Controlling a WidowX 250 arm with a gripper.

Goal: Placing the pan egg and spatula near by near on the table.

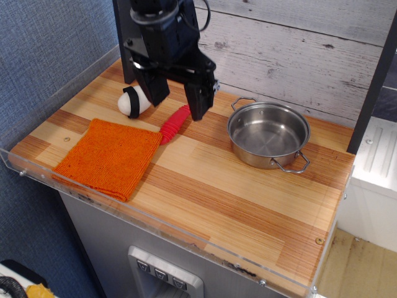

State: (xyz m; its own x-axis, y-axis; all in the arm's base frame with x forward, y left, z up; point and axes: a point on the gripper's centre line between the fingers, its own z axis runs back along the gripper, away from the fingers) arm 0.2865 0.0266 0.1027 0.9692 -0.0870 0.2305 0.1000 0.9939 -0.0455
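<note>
The shiny steel pan [268, 135] with two wire loop handles stands on the right of the striped wooden table [236, 192]. The white egg [133, 102] with a black band lies at the back left. The spatula's ribbed red handle [174, 123] lies next to the egg; its metal head is hidden behind my arm. My black gripper [176, 104] hangs open above the spatula handle, one finger [198, 99] to its right and the other beside the egg. It holds nothing.
An orange square cloth [111, 155] lies at the front left, touching the handle's near end. A clear acrylic rim [155, 220] runs along the table's front and left edges. A grey plank wall stands behind.
</note>
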